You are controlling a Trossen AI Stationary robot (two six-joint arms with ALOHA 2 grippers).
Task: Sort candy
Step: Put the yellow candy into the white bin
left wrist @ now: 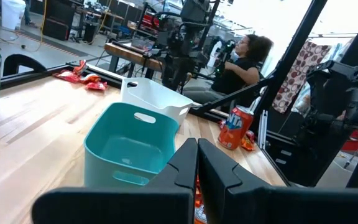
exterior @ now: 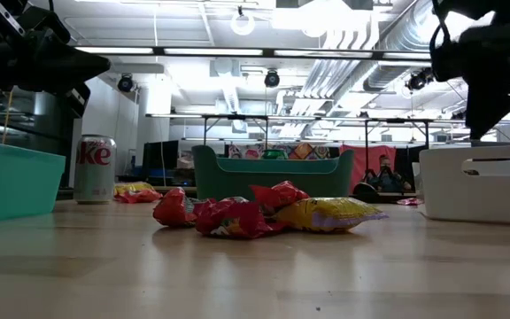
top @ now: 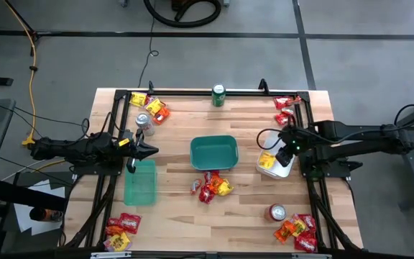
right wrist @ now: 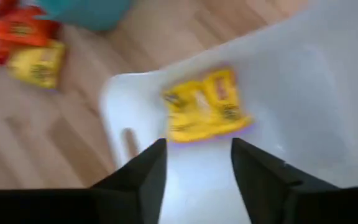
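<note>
Several small shiny candy packets in red, orange and yellow lie in a pile on the table just near of the teal bin. More packets sit at the table's corners. One yellow packet lies inside the white bin at the right. My right gripper hangs open just above that bin, tipped steeply down, with nothing between its fingers. My left gripper waits shut and level at the table's left, above the far end of the pale green bin.
A green can stands at the far edge, a silver can at the far left, and a red can at the near right. Black frame rails run along both sides of the table. Bare wood lies near the front edge.
</note>
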